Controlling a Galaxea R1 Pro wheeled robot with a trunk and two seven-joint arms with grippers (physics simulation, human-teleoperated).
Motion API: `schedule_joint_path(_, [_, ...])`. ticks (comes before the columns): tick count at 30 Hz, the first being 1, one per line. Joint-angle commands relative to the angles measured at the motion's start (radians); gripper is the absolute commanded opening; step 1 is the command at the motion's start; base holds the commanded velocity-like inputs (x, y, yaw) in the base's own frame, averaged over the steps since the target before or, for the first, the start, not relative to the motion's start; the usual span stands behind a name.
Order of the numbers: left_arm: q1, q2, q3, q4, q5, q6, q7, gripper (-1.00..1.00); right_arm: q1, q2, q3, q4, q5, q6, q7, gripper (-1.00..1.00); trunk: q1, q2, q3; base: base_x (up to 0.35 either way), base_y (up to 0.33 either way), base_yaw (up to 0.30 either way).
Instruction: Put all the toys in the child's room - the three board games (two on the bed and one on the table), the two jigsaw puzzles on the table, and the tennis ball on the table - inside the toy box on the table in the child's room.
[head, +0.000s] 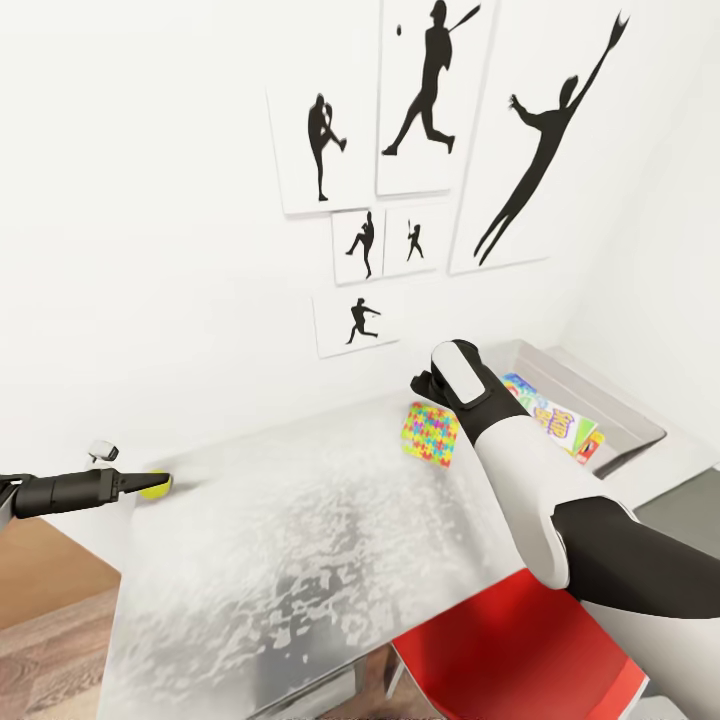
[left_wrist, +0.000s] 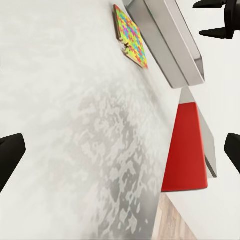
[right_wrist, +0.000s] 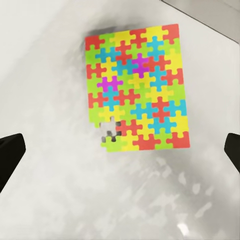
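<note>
A: Now, largest item first?
B: Table, pale and mottled, along the white wall under the black silhouette pictures. Red chair tucked at its near edge.
A: Toy box?
B: Toy box sits at the table's far right end. A board game lies inside it, yellow and green face up; a small red item beside that, too small to identify.
A: Jigsaw puzzle?
B: One jigsaw puzzle flat on the table just beside the box, outside it. Several pieces missing at one corner.
A: Right hand?
B: Right hand hovers above the puzzle, jaws spread wide, fingertips at both edges of the wrist view, nothing between them.
A: Left hand?
B: Left hand is out at the table's left end, fingers apart, empty in its wrist view.
A: Tennis ball?
B: Tennis ball on the table's left edge, right at the left fingertips; contact unclear.
</note>
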Motion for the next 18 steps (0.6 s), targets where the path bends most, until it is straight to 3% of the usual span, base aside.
schedule_joint_path(1, [-0.001,0.001,-0.005,0.0,0.004,0.011,-0.003,1.0,-0.001,-0.001,0.004,-0.001,-0.007,0.004,-0.008,1.0,0.001,-0.002,-0.004,0.0,0.0,0.0])
schedule_joint_path(18, [-0.001,0.003,-0.005,0.0,0.004,0.01,-0.003,1.0,-0.001,-0.002,0.006,-0.001,-0.006,0.003,-0.008,1.0,0.001,-0.002,-0.031,0.0,0.0,0.0])
